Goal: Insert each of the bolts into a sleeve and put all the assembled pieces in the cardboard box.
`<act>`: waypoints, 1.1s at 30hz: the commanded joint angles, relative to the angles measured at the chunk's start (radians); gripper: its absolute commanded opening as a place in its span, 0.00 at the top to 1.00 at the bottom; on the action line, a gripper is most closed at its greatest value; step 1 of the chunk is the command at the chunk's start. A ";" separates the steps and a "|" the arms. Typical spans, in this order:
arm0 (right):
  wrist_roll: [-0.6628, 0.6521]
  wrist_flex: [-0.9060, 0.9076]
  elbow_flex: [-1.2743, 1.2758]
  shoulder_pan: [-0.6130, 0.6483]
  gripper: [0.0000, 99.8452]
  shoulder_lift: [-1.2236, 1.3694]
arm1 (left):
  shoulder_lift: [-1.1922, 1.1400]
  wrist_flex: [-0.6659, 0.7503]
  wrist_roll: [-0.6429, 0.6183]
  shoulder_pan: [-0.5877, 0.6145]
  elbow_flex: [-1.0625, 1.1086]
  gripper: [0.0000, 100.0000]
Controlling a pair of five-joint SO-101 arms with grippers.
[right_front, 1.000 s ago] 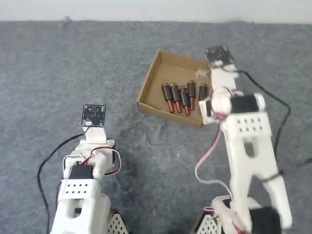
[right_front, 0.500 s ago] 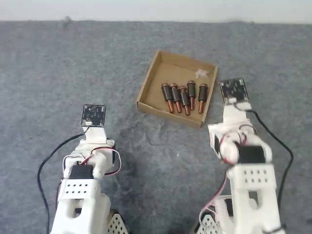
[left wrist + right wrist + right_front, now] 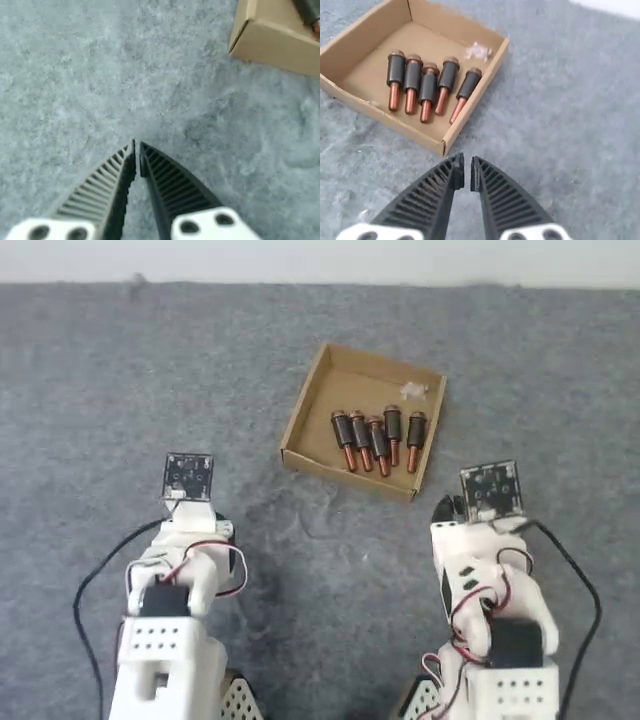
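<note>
Bolts: five copper-coloured bolts [image 3: 383, 461], each one already sitting in a black cylindrical sleeve [image 3: 428, 86]. They lie side by side in a neat little row, heads toward the far wall and bare threaded ends toward the arms.
Where they are: all five are flat on the floor of the shallow open brown cardboard box [image 3: 340, 472].
Box: sits on the grey fuzzy worktop [image 3: 150, 370] ahead of both arms, closer to the right one.
Extra bit: there's a small white scrap [image 3: 415, 390] in the box's far corner, apart from the row.
Left tool [image 3: 136, 146]: black ribbed fingers pressed together, pinching nothing. It's over bare worktop, with a corner of the box well off to one side.
Right tool [image 3: 466, 160]: fingers pretty much together too, only a hairline gap, and nothing in it. It's outside the box, near the box's closest corner.
</note>
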State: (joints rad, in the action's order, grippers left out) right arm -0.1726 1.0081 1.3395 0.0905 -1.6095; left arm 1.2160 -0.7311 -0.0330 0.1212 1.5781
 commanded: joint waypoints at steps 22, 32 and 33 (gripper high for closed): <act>0.130 0.104 0.313 -0.004 0.99 -0.107 | 0.531 -0.292 0.003 -0.040 0.111 0.99; 0.129 0.266 0.324 -0.004 0.99 -0.107 | 0.577 -0.471 0.006 -0.046 0.110 0.99; 0.129 0.266 0.324 -0.004 0.99 -0.107 | 0.592 -0.488 0.006 -0.043 0.108 0.99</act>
State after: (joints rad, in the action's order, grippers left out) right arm -0.0545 1.2643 1.6663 0.0921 -1.6985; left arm 1.7591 -1.1546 -0.0299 0.0767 1.6947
